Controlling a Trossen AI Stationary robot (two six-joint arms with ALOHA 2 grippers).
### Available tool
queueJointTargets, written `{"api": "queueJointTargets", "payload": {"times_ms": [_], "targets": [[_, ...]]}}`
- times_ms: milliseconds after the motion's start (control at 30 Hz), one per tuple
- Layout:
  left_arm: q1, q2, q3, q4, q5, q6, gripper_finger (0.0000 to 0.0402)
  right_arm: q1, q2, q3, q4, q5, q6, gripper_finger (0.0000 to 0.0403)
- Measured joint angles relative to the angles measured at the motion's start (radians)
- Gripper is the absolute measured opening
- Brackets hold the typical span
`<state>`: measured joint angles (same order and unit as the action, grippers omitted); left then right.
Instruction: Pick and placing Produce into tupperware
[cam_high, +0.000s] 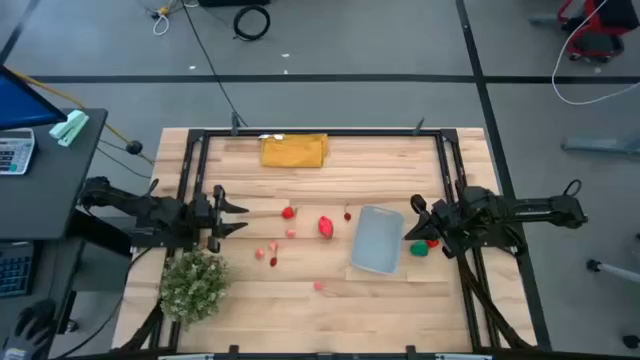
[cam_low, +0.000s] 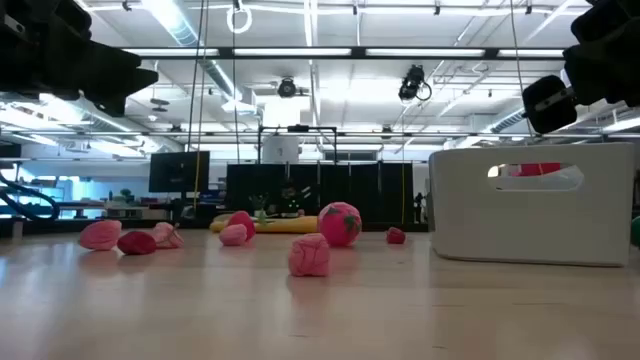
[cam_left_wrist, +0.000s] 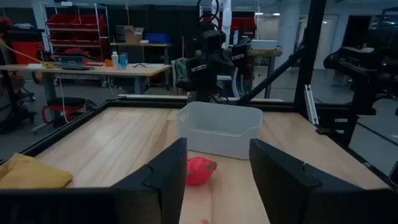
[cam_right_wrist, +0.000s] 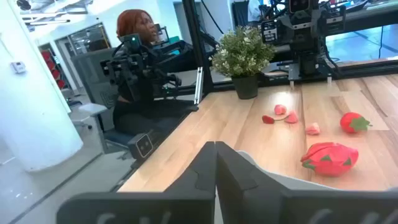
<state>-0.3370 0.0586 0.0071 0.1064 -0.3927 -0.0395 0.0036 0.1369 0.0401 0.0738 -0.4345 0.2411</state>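
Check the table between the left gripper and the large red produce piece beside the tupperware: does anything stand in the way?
A small red strawberry does. The left gripper, open, faces the large red piece across the wood; the strawberry lies roughly on that line. The tupperware sits beyond it.

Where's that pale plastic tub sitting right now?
From above, the tub lies on the table's right half, just left of the right pincer, with the biggest red toy fruit on its left.
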Motion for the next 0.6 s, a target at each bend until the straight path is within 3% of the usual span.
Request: {"api": "queueJointTargets", "payload": {"times_ms": [600], "targets": [[0.000,0.000,0.000,0.000,0.000,0.000,0.0177,0.000,0.000,0.000,0.000,0.000,0.000,0.0007]]}}
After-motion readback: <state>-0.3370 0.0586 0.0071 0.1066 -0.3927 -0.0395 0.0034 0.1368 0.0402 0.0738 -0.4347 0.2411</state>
